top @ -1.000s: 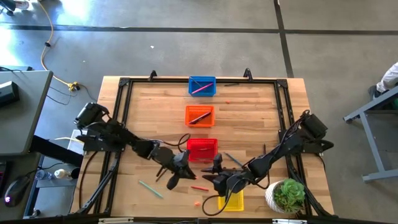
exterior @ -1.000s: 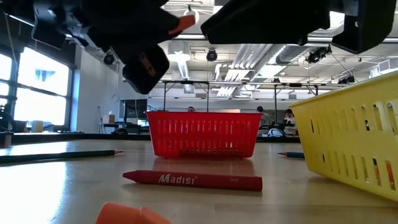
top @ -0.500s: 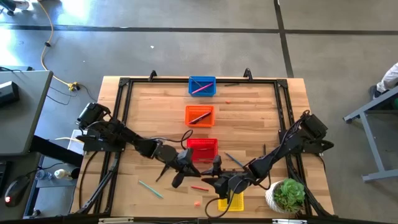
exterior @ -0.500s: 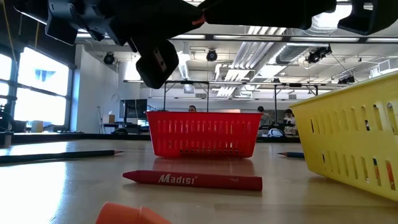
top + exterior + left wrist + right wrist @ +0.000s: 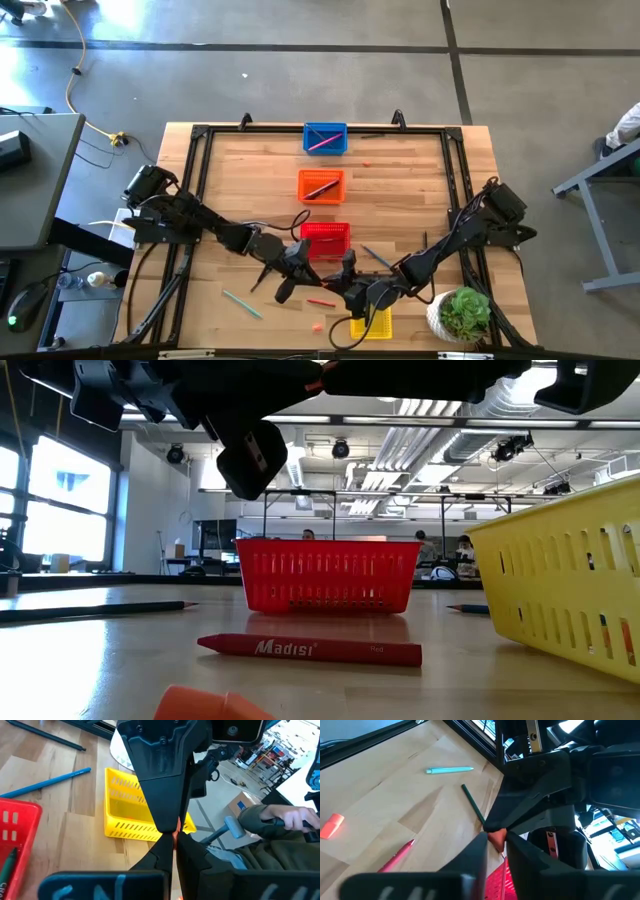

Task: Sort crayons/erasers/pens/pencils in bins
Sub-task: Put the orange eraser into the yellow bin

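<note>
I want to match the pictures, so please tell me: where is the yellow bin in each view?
High view: yellow bin near the bottom edge, right of centre.
Low view: bin at the right edge.
Left wrist view: bin on the wood, mid-picture.
Right wrist view: not in it.
Shared landmark: the red bin.

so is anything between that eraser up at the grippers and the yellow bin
Nothing visible blocks it. The eraser is in the air, pinched by the left gripper tip to tip with the right gripper. The yellow bin sits open-topped on the table just beyond, partly under the right arm.
</note>
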Controlling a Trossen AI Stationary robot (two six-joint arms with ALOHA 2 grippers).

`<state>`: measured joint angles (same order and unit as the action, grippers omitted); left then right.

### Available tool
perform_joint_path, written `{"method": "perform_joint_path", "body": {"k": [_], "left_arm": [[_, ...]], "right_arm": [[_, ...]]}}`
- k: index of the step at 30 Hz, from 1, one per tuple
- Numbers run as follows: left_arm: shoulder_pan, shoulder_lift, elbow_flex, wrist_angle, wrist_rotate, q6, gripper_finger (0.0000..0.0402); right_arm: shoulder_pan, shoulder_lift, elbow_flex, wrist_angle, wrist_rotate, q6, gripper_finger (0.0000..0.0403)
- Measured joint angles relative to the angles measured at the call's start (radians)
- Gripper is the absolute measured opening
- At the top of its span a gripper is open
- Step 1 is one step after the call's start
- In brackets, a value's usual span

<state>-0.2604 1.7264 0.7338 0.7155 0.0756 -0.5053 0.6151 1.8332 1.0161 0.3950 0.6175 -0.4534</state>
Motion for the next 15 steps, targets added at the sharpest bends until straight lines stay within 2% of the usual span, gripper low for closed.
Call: {"method": "perform_joint_path", "body": {"k": [3,5,9,15], "left_arm": [[0.000,0.000,0.000,-0.001,0.004,0.002,0.0000],[0.000,0.000,0.000,-0.001,0.007,0.003,0.0000],[-0.001,0.000,-0.001,-0.001,-0.006,0.003,0.0008],[0.000,-0.010,-0.001,-0.009,-0.005,0.033,0.0047]], "right_arm": [[0.000,0.000,0.000,-0.001,0.000,0.000,0.0019],[0.000,0.000,0.000,0.000,0.000,-0.007,0.0007],[0.000,0.000,0.000,-0.002,0.000,-0.010,0.0015],[0.007,0.000,0.000,-0.001,0.021,-0.010,0.0004]]}}
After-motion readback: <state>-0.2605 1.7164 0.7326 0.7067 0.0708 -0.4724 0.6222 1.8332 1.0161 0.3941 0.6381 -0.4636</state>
